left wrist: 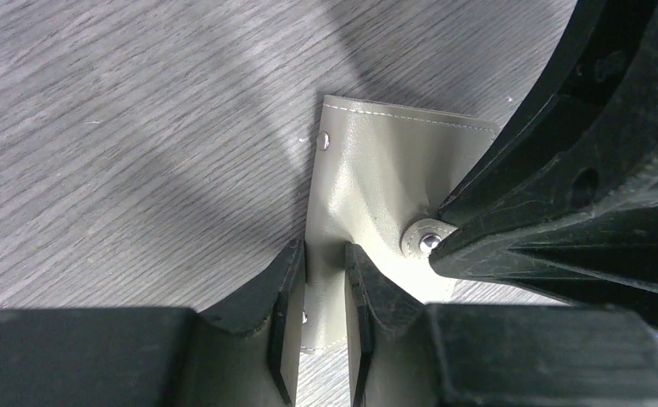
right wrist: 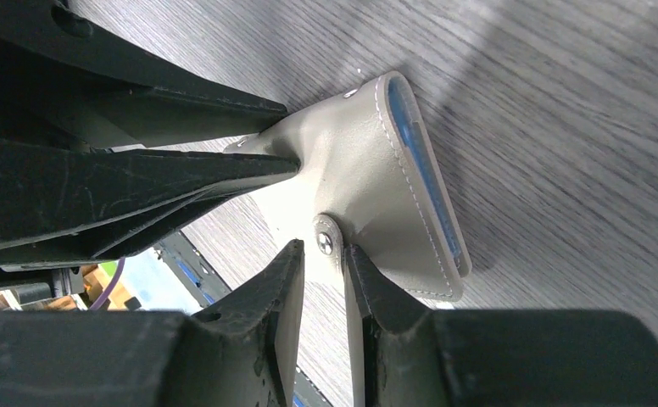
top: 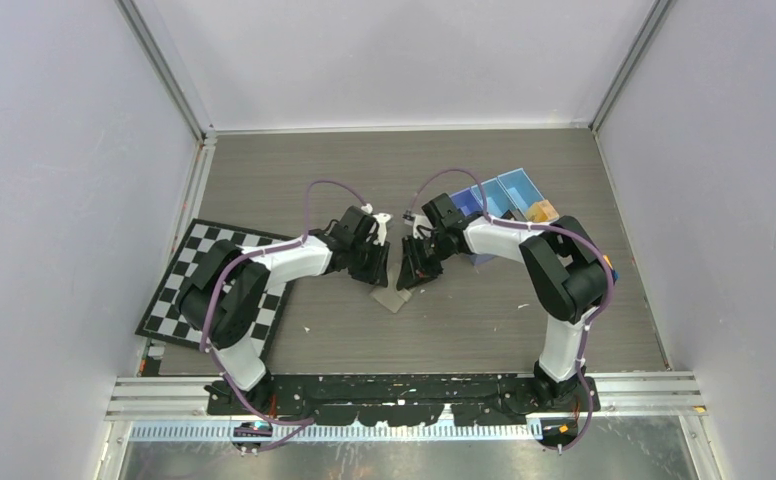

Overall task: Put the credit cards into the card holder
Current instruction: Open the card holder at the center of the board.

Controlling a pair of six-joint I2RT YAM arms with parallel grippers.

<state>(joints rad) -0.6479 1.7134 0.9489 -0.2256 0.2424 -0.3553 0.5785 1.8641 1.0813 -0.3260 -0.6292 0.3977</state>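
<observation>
I'm opening the card holder (right wrist: 368, 170): left pincer (left wrist: 324, 263) clamps it, right pincer (right wrist: 324, 259) straddles the snap tab (right wrist: 326, 240), grip unclear; next I unfold.

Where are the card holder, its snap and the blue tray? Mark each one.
card holder (left wrist: 376, 170): left wrist view, grey outer face.
snap (right wrist: 326, 243): right wrist view, metal stud.
blue tray (top: 516, 190): top view, bare compartment floor.
</observation>
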